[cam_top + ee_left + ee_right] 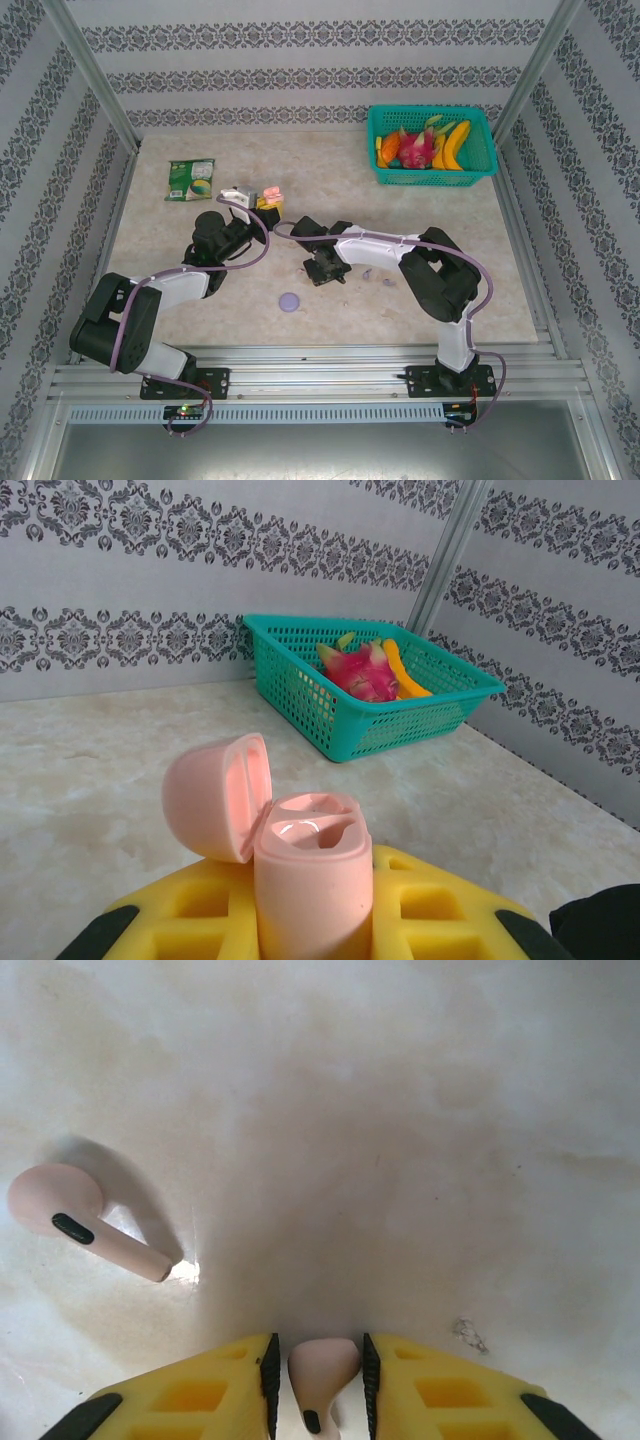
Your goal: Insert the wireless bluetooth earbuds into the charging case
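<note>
My left gripper (310,930) is shut on the pale pink charging case (312,885) and holds it upright above the table. The case's lid (215,795) is hinged open to the left, and both sockets show empty. In the top view that case (271,193) is at the tip of the left gripper (262,203). My right gripper (318,1385) is down at the tabletop, open only narrowly. A pale pink earbud (322,1368) lies between its pads with a thin gap on the left. A second pink earbud (85,1222) lies on the table to the left.
A teal basket (480,160) of fruit stands at the back right, and it shows as a teal basket (300,695) in the left wrist view. A green packet (190,180) lies at the back left. A round purple case (290,301) and two small purple earbuds (385,282) lie near the right gripper (325,272).
</note>
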You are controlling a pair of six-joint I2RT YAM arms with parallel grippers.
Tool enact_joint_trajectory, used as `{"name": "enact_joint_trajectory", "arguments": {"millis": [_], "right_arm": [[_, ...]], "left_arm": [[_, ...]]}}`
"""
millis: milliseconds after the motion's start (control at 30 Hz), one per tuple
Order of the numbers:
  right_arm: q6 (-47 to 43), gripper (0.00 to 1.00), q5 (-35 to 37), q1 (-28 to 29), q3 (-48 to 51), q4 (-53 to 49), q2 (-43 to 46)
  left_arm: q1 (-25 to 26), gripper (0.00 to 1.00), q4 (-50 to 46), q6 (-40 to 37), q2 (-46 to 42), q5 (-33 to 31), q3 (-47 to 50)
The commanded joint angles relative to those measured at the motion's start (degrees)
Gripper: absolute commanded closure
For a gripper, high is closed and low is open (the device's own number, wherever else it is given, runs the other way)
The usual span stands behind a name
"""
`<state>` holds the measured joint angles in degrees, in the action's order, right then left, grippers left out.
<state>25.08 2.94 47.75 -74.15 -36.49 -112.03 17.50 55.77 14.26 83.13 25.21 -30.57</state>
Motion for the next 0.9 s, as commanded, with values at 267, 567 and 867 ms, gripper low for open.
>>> {"name": "enact_joint_trajectory", "arguments": {"millis": [267, 567, 867], "right_arm": [[0.39, 0.8, 0.48, 0.77, 0.05, -1.35, 0.74], [2.08, 0.84, 1.65, -0.33, 3.01, 0.4, 5.27], [3.63, 0.85, 0.36, -4.4, 7.36, 2.94, 15.48]], "left_arm": [[-0.79, 1.0, 2.19, 1.2, -1.26, 0.55, -0.77], [-0.79, 1.0, 2.63, 1.12, -0.87, 2.0, -0.72], [-0.8, 1.0, 3.68, 1.97, 0.76, 7.18, -1.75]]}}
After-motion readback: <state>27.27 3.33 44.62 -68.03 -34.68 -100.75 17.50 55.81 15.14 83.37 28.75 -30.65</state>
